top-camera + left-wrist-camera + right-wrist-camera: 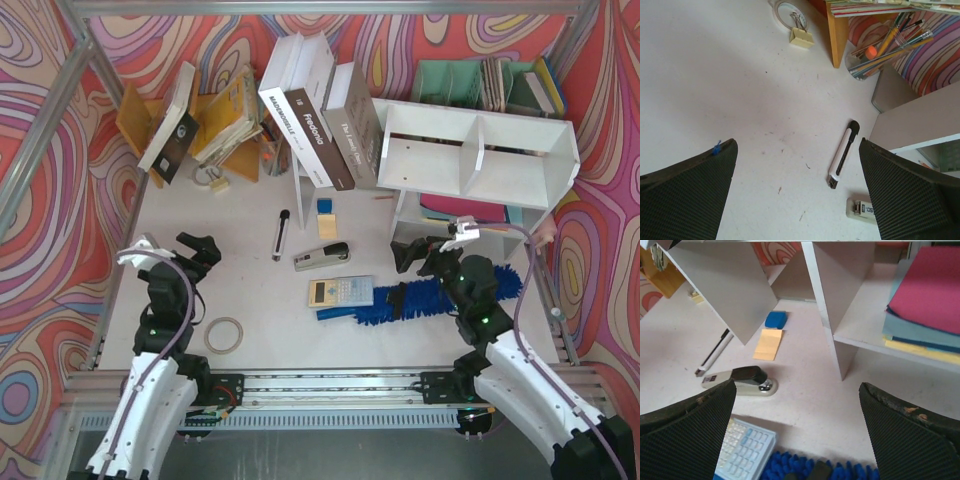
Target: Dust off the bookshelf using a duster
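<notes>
I noted the duster (375, 310) lay flat, long axis left-right, handle pointing left. Left gripper (200, 255) and right gripper (405, 275) were both spread, holding nothing.

Below the right pincer (797, 387) the duster (781, 463) is showing bright blue; ahead, the bookshelf (840, 290) is showing white, holding pink, blue and yellow sheets (927, 290).

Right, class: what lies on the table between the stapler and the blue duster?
A calculator lies between the stapler and the duster, close to the duster's handle end. The top external view shows this; the right wrist view does too.
</notes>
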{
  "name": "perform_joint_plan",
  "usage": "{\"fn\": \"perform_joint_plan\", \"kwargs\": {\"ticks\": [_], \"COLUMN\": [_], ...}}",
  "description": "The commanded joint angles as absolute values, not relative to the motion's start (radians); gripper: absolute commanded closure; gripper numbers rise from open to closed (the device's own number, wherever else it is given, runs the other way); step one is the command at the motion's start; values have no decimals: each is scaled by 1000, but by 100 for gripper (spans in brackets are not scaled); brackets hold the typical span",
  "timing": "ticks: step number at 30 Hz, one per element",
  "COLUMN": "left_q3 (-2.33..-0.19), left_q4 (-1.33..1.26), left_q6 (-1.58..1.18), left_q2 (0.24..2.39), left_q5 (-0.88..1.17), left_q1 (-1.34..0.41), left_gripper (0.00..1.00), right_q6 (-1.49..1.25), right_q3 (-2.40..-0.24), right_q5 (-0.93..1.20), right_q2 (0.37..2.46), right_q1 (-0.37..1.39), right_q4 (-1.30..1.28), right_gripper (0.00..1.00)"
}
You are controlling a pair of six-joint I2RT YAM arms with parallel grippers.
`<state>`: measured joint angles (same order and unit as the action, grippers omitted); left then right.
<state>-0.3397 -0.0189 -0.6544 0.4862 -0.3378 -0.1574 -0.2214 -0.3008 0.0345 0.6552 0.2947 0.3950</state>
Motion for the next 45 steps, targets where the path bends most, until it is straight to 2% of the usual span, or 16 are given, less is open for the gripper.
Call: {"fn": "perform_joint_plan", "kwargs": {"ticks": [1, 5, 9, 11, 15, 22, 28, 35, 45], "left_q3": [-445, -498, -468, -461, -538, -606, -599, -591, -578], "left_q4": [209, 251, 226, 192, 277, 388, 396, 391, 373], "left_q6": [-732, -797, -854, -812, -774, -738, -743, -745, -749], "left_q2": [507, 517, 485, 484, 576, 636, 642, 649, 664], "left_q5": [-361, -279, -276, -205, -117, -64, -62, -51, -39], "left_q1": [-161, -161, -160, -160, -160, -160, -160, -160, -160], "left_gripper": [2, 2, 2, 1, 2, 2, 2, 2, 2], "right_q6": [-423, -581, -527, -497, -496, -634, -818, -935, -973], "right_q3": [-388, -414, -467, -511, -602, -723, -771, -796, -778], "right_q5": [25, 6, 51, 54, 45, -255, -368, -348, -292], "right_q2": [671, 679, 709, 747, 867, 972, 1031, 1096, 1145], "right_q1": [298, 299, 298, 298, 320, 545, 635, 640, 641], "right_q4": [191, 102, 44, -10, -141, -389, -570, -680, -689], "right_gripper": [1, 1, 1, 1, 1, 4, 5, 12, 22]}}
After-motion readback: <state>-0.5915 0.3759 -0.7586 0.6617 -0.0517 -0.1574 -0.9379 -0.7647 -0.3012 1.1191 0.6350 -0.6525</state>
